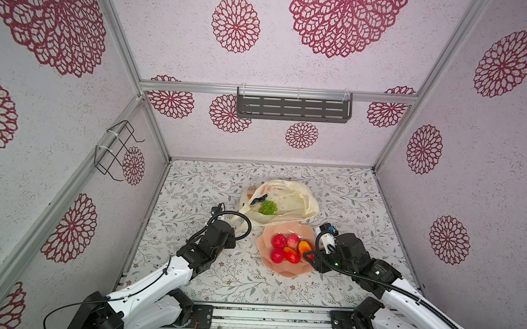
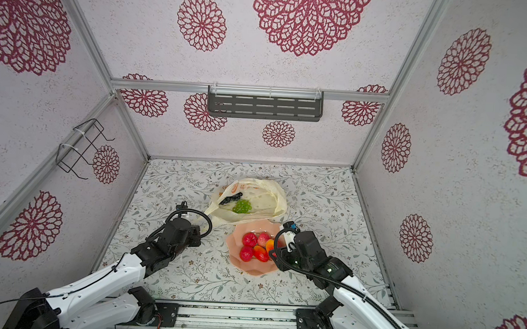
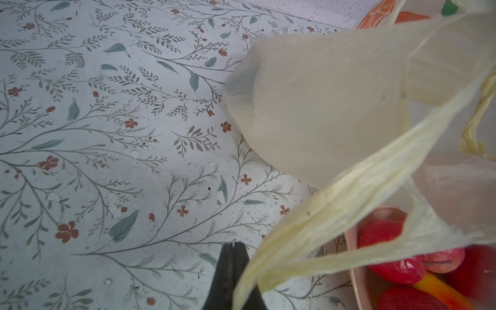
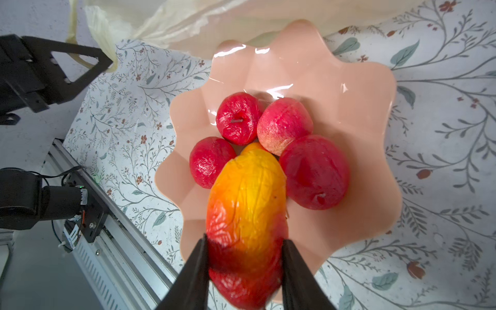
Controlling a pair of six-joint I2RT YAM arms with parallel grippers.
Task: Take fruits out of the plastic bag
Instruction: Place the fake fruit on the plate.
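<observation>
Floral tabletop (image 1: 193, 183): red-yellow mango (image 4: 249, 193) pinched by right gripper (image 4: 244, 241) above peach scalloped bowl (image 4: 375, 107); left gripper (image 3: 234, 245) pressed together beside plastic bag (image 1: 294, 201) handle; green grapes (image 1: 267, 207) seen inside bag.

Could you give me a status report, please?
Left hand shut on loop handle of cream-yellow plastic bag. Right hand holds red-yellow toy mango over peach-pink scalloped bowl. Green grape bunch, dark purple grape bunch in bag. Nothing obstructing.

Setting: robot test booth dressed like a home.
Frame: aluminium profiles (image 1: 278, 92) joining wallpapered panels (image 1: 185, 43).
Fittings: slotted shelf (image 1: 293, 108), wire rack (image 1: 114, 151).
Base: metal mounting rail (image 1: 266, 318).
</observation>
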